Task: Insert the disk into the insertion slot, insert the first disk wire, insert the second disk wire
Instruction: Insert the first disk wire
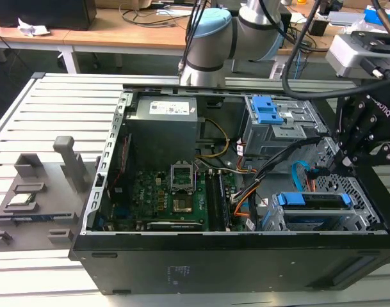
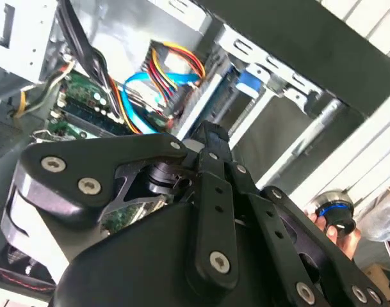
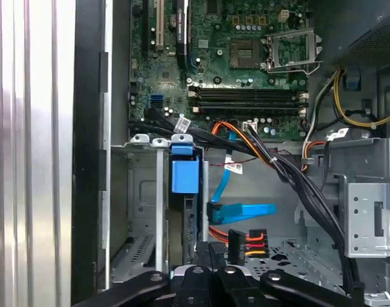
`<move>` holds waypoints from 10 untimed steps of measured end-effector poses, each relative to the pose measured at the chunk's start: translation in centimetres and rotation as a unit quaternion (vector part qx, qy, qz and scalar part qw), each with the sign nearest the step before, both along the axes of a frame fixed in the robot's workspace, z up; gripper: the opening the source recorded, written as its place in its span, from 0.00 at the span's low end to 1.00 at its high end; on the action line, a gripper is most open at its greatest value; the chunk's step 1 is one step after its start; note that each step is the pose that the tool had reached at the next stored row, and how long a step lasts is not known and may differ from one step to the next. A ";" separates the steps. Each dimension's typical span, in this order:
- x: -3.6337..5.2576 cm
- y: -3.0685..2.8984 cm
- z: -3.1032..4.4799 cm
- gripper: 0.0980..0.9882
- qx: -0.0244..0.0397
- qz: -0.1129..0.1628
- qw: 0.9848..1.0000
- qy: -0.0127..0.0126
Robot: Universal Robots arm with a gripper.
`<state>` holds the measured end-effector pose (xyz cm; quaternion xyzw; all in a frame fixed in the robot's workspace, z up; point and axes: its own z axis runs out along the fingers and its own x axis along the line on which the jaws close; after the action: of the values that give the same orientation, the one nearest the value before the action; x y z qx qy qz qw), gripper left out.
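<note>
So the disk (image 3: 184, 176) is in the insertion slot (image 3: 143, 192), lower left. The gripper (image 3: 211, 248) is bottom centre, just beside the first disk wire (image 3: 246, 242) plug. Can't tell if it's clamped. I'd keep that plug square.

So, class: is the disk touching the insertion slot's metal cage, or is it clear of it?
Touching. In the exterior view the disk lies seated inside the insertion slot, held between its perforated walls.

disk (image 1: 313, 199): seated in insertion slot (image 1: 358, 192) | first disk wire (image 3: 246, 242), second disk wire (image 3: 246, 211): ends beside disk, possibly plugged
</note>
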<state>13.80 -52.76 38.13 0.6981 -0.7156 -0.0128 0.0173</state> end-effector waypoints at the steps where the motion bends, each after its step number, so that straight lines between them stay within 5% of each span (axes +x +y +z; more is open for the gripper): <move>1: 0.02 0.41 -0.26 0.01 0.000 0.000 1.000 0.000; 6: 0.19 2.09 -1.31 0.01 -0.001 0.000 1.000 0.001; 10: 0.22 2.29 -1.34 0.01 -0.002 0.000 1.000 0.001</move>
<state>14.02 -50.47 36.79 0.6980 -0.7157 -0.0119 0.0191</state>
